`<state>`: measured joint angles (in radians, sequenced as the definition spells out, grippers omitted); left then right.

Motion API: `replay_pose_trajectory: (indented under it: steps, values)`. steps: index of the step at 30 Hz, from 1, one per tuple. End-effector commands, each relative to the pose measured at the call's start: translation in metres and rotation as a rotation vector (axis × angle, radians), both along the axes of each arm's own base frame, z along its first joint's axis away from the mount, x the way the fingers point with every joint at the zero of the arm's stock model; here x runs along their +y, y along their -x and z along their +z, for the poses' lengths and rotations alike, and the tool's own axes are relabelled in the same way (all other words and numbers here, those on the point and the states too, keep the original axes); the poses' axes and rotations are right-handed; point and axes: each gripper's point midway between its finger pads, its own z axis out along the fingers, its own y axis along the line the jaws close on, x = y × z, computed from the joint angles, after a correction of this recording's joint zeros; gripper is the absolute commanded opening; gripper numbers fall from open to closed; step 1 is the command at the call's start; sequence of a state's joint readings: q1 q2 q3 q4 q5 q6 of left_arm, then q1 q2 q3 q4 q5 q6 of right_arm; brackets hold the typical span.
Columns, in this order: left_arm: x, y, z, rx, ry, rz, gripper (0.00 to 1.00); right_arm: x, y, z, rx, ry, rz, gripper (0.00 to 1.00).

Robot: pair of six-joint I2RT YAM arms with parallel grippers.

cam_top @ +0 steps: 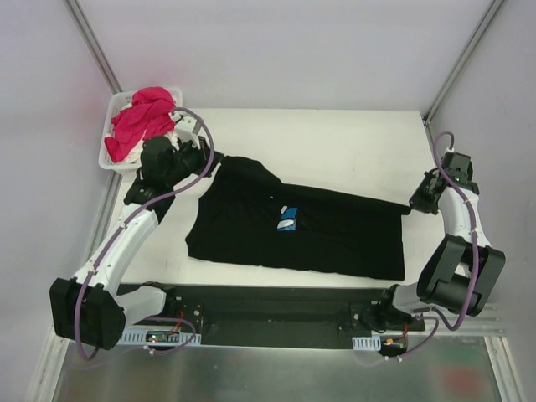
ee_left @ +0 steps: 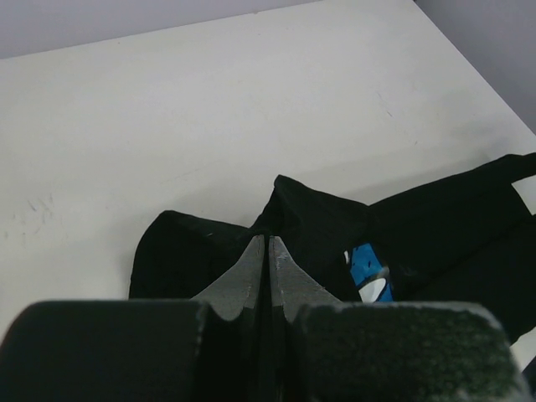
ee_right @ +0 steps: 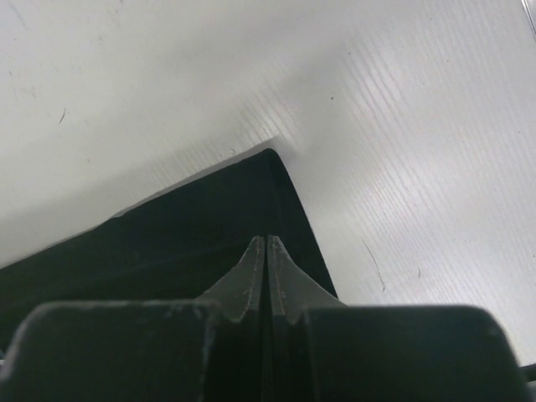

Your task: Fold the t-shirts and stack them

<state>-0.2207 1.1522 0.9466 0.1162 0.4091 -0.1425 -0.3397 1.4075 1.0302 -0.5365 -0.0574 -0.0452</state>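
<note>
Two tools are clamped on the black cloth t-shirt (cam_top: pixel 335 239) spread on the white table (cam_top: pixel 335 142): left tool (ee_left: pixel 268 239) at its 10 o'clock corner, right tool (ee_right: pixel 266 239) at 3 o'clock, long axis running between them.

A white basket (cam_top: pixel 110 138) sits at the white table's (cam_top: pixel 335 151) far-left corner, seemingly overhanging its edge.

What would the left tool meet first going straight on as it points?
The bunched fold of the black t-shirt it is pinching, right at the left tool; beyond that only bare table shows, depth unclear.
</note>
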Motion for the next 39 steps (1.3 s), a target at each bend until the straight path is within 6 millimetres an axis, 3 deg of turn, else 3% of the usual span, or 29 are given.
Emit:
replay_pose_trajectory:
  steps: [1,12,25,39]
  values:
    - [0.005,0.015,0.015,-0.048,0.033,0.012,0.0,-0.009,0.016,0.003,0.016,0.028,-0.05,0.01]
    - [0.019,0.054,-0.024,0.071,0.058,0.081,0.0,-0.004,0.034,-0.011,0.056,0.014,-0.044,0.01]
    - [0.032,0.091,-0.055,0.192,0.162,0.187,0.0,0.001,0.053,-0.02,0.093,0.011,-0.059,0.01]
    - [0.041,0.126,-0.08,0.308,0.24,0.263,0.0,-0.004,0.042,-0.017,0.085,0.015,-0.056,0.01]
